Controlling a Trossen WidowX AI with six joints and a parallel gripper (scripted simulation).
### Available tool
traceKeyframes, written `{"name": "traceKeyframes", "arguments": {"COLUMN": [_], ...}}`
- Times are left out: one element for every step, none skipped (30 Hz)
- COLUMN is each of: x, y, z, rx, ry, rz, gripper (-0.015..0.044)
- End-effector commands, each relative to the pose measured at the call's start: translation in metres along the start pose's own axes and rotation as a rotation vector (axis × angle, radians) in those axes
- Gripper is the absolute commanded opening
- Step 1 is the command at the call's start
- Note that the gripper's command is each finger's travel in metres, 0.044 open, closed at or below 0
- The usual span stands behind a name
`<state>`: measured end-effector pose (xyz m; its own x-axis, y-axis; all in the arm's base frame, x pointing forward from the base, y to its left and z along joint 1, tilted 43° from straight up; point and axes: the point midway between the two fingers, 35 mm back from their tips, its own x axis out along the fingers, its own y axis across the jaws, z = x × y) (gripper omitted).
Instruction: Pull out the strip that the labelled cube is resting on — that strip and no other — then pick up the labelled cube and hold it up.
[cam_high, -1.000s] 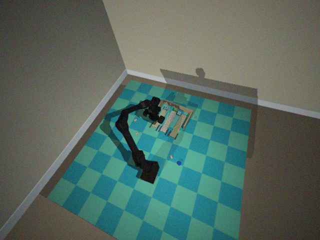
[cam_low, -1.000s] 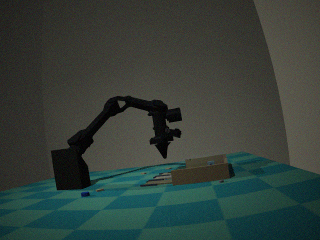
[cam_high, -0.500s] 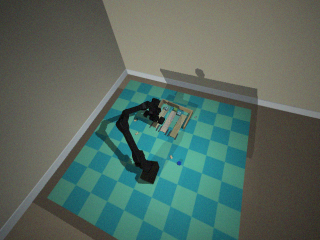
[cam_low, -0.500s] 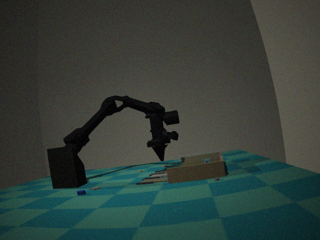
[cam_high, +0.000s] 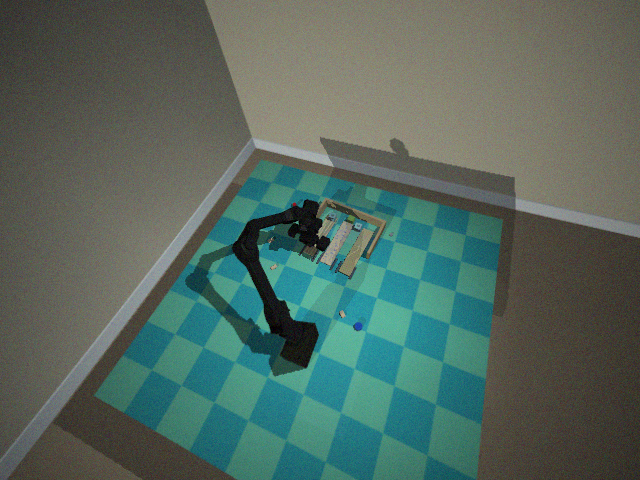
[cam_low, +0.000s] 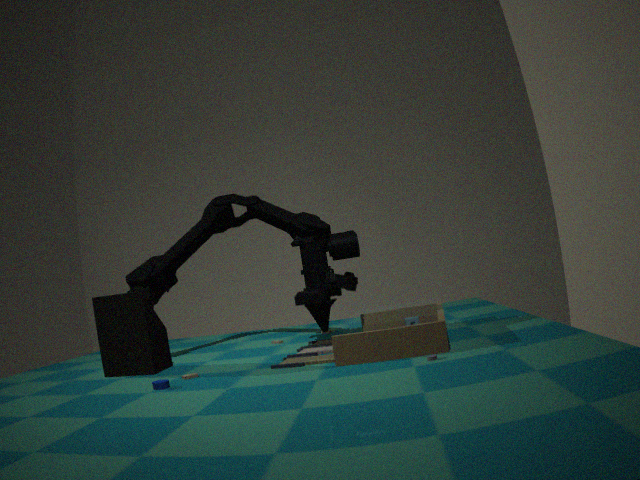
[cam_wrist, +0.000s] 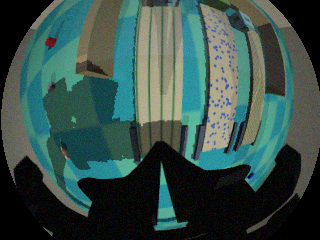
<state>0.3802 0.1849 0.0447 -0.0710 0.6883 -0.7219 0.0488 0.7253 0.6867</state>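
Observation:
My gripper (cam_low: 324, 330) (cam_wrist: 160, 144) is shut and empty, pointing down just above the near end of the green-striped strip (cam_wrist: 155, 75). A blue-speckled strip (cam_high: 337, 243) (cam_wrist: 220, 80) and a wavy-grained tan strip (cam_high: 355, 255) (cam_wrist: 257, 80) lie to its right. One pale blue cube (cam_high: 331, 215) is at the striped strip's far end, cut off at the top of the wrist view. Another pale blue cube (cam_high: 357, 226) (cam_wrist: 240, 21) is near the tan strip's far end. Both carry marks, too small to read. A green block (cam_high: 350, 219) is behind the speckled strip.
A wooden wall (cam_high: 376, 240) (cam_low: 390, 343) (cam_wrist: 95, 37) surrounds the strips' far ends on three sides. Dark rails flank the strips. A red piece (cam_high: 294, 204) (cam_wrist: 50, 42) is left; a blue disc (cam_high: 357, 326) (cam_low: 160, 384) and a tan piece (cam_high: 342, 314) (cam_low: 190, 376) are near the base.

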Motion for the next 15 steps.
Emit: {"name": "traceKeyframes", "arguments": {"x": [0.008, 0.01, 0.012, 0.013, 0.015, 0.016, 0.018, 0.02, 0.021, 0.023, 0.023, 0.024, 0.024, 0.024, 0.024], "y": [-0.001, -0.001, -0.001, -0.001, -0.001, -0.001, -0.001, -0.001, 0.0, 0.0, 0.0, 0.0, 0.0, 0.0, 0.0], "z": [0.0, 0.0, 0.0, -0.001, -0.001, -0.001, -0.001, -0.001, -0.001, -0.001, -0.001, -0.001, -0.001, -0.001, -0.001], "rx": [0.005, 0.005, 0.005, 0.005, 0.005, 0.005, 0.005, 0.005, 0.005, 0.005, 0.005, 0.005, 0.005, 0.005, 0.005], "ry": [0.001, 0.001, 0.001, 0.001, 0.001, 0.001, 0.001, 0.001, 0.001, 0.001, 0.001, 0.001, 0.001, 0.001, 0.001], "rz": [-0.005, -0.005, -0.005, -0.004, -0.004, -0.004, -0.004, -0.004, -0.003, -0.003, -0.003, -0.003, -0.003, -0.003, -0.003], "gripper": [0.0, 0.0, 0.0, 0.0, 0.0, 0.0, 0.0, 0.0, 0.0, 0.0, 0.0, 0.0, 0.0, 0.0, 0.0]}}
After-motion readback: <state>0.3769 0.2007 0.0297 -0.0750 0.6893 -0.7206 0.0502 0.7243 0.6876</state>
